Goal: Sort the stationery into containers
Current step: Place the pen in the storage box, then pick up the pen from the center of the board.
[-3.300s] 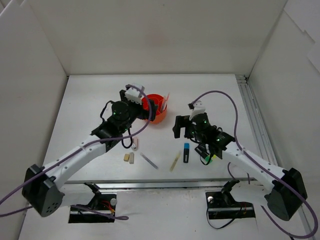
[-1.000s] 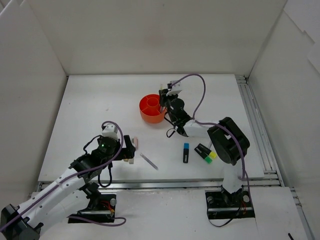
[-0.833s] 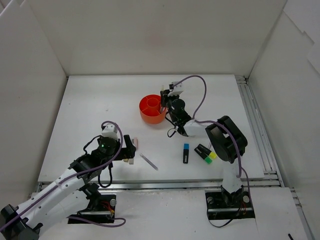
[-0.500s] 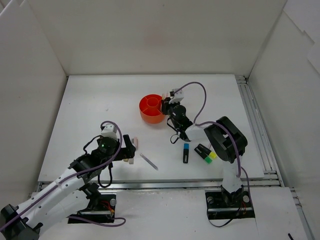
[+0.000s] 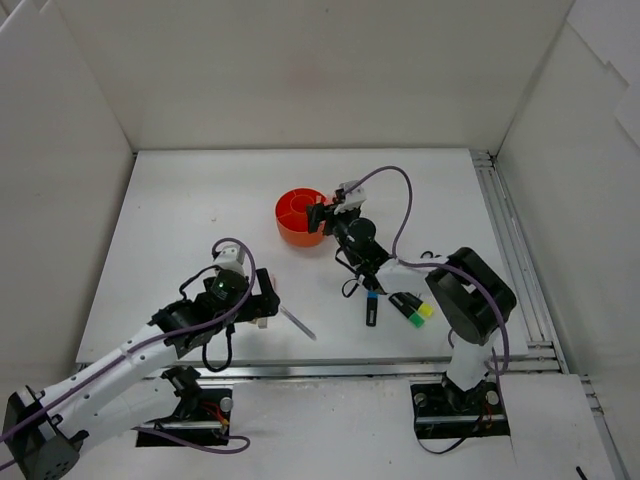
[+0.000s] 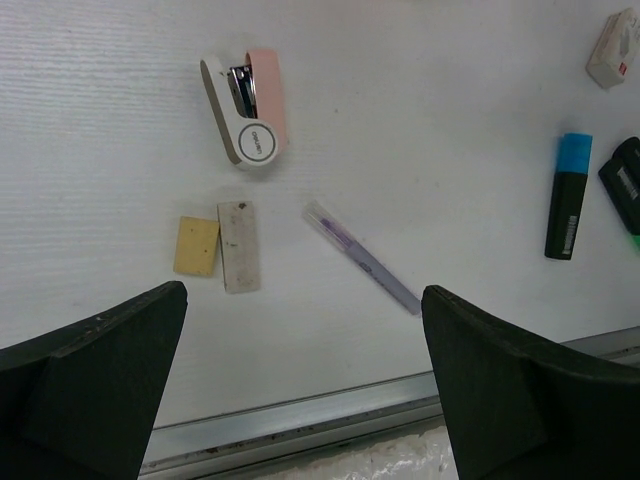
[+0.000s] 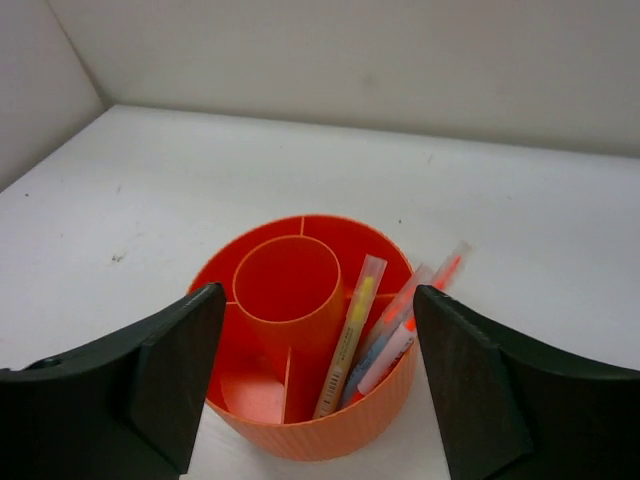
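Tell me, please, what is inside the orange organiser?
In the orange organiser, one compartment holds a yellow pen and other thin pens. The central well and the near-left compartment look empty. The pens' lower ends and the far compartments are hidden by walls.

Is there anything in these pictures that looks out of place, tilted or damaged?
Nothing looks spilled or broken. Two small things: the pink stapler lies on its side, and the pens in the orange organiser lean slanted against its rim, not upright.
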You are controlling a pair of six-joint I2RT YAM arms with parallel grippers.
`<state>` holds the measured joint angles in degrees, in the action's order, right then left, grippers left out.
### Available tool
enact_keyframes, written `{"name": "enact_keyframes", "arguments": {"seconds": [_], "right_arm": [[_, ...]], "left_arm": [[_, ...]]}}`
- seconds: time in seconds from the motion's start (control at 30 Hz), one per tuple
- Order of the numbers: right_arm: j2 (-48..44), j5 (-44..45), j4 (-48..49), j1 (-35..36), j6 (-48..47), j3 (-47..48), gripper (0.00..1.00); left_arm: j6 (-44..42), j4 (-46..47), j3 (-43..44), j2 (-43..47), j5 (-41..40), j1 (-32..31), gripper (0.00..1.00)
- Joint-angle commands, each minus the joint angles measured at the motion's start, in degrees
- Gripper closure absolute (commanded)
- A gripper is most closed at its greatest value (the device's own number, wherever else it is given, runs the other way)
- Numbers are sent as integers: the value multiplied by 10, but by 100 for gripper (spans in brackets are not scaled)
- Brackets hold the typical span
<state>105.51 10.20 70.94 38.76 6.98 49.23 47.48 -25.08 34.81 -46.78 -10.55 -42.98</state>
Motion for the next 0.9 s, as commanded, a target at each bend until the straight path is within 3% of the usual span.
{"name": "enact_keyframes", "arguments": {"seconds": [0.0,0.07,0.1,0.2,0.4,0.7,0.87], "right_arm": [[-107,25,158,11,-18,-18,24],[-138,45,140,15,-16,-47,14],[-158,67,127,21,-16,-57,2],[-236,158,49,34,-9,-99,2],[-423,360,-194,54,67,-166,2],[-602,470,-476,62,158,-182,2],[-641,504,-519,60,168,-183,2]], "left_arm": [[36,-14,54,-37,-18,-24,0],[53,-29,72,-69,-22,-36,1],[59,-32,76,-79,-22,-47,0],[89,-43,95,-122,-23,-63,1],[156,-66,122,-211,-29,-93,0],[171,-43,206,-382,3,-99,1],[164,-47,254,-458,32,-86,3]]}}
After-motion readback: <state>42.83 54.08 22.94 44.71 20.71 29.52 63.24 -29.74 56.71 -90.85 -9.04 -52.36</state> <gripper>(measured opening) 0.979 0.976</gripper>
